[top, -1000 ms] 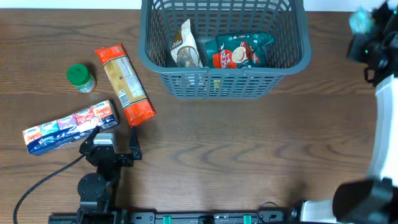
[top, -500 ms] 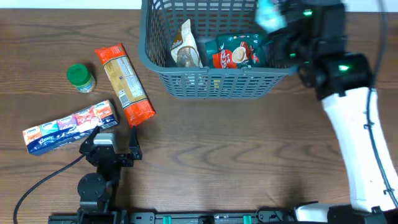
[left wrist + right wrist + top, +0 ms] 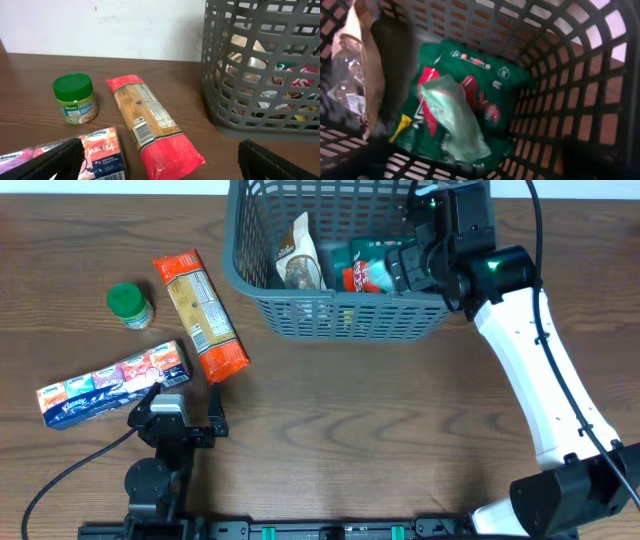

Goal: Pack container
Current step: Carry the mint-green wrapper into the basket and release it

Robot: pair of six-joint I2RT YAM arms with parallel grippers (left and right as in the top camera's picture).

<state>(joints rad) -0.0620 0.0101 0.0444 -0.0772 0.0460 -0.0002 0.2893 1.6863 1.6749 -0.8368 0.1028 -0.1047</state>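
Inside the container [image 3: 340, 315], my right fingers [image 3: 415, 265] hung over a green packet [image 3: 485, 82] with a pale green pouch [image 3: 452, 120] across it; blur kept me from telling whether they gripped anything. My left fingers [image 3: 216, 418] were spread wide, empty, low over the counter [image 3: 400, 430], a red pasta packet [image 3: 150, 125] just ahead and the container farther ahead to their right.

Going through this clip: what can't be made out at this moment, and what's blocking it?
Right gripper: overhead, its own wrist covers the jaws; right wrist view is blurred, so open or shut is unclear.
Pale green packet: right wrist view, blurred; label unreadable, gripped or free unclear.
Container: overhead, far rim cut off by top edge.
Kleenex pack: left wrist view, cut off by bottom edge.
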